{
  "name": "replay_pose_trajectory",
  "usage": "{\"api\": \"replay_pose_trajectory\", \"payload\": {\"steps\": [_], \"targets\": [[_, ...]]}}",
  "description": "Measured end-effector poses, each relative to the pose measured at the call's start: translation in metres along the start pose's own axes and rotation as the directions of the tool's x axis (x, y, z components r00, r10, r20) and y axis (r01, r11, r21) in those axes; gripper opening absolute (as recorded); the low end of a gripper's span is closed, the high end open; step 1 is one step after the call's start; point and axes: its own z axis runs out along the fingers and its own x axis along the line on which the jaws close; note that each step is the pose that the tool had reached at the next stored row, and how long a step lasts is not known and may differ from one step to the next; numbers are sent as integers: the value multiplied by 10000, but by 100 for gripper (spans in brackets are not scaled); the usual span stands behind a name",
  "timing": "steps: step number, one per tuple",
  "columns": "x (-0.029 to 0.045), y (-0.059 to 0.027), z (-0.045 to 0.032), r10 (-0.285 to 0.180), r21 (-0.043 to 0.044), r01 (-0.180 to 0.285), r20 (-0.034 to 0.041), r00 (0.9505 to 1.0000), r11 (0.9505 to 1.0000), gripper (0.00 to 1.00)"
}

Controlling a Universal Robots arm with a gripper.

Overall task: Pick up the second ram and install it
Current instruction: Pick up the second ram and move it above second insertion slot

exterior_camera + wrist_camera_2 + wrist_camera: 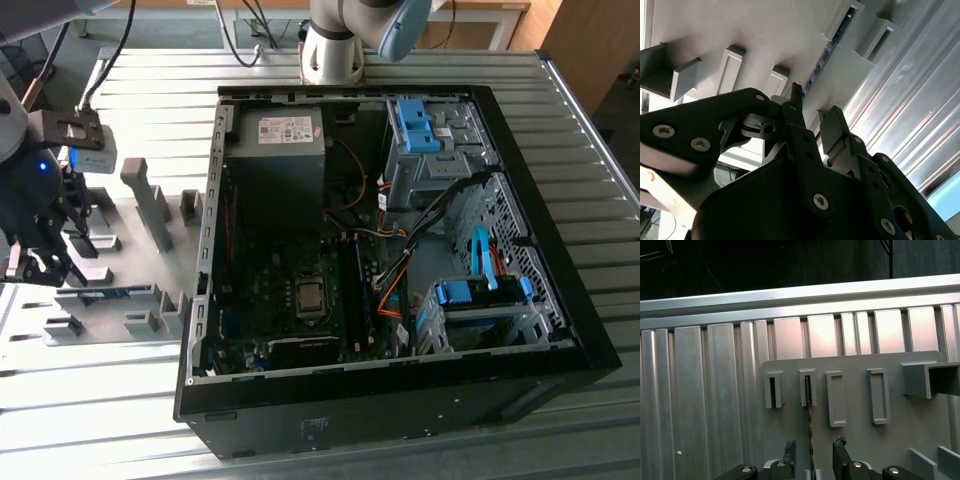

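One ram stick (810, 432), one computer case (350, 425)

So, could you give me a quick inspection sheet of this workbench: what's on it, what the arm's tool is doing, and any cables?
Surface: ribbed metal table, with a grey holder plate on the exterior view's left.
Job's things: memory stick standing on edge in the plate's slots, not lifted; open computer case beside the plate.
Clutter: nothing seen.
Grippers: tool open, low over the plate, with one finger on each side of the stick.
Cables: orange wires inside the case; black cable by the arm.
Surroundings: wooden furniture behind the table.
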Motion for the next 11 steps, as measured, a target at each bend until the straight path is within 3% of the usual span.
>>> {"api": "replay_pose_trajectory", "payload": {"steps": [11], "targets": [[15, 1, 156, -278, 27, 278, -6, 9996, 9996, 42]]}}
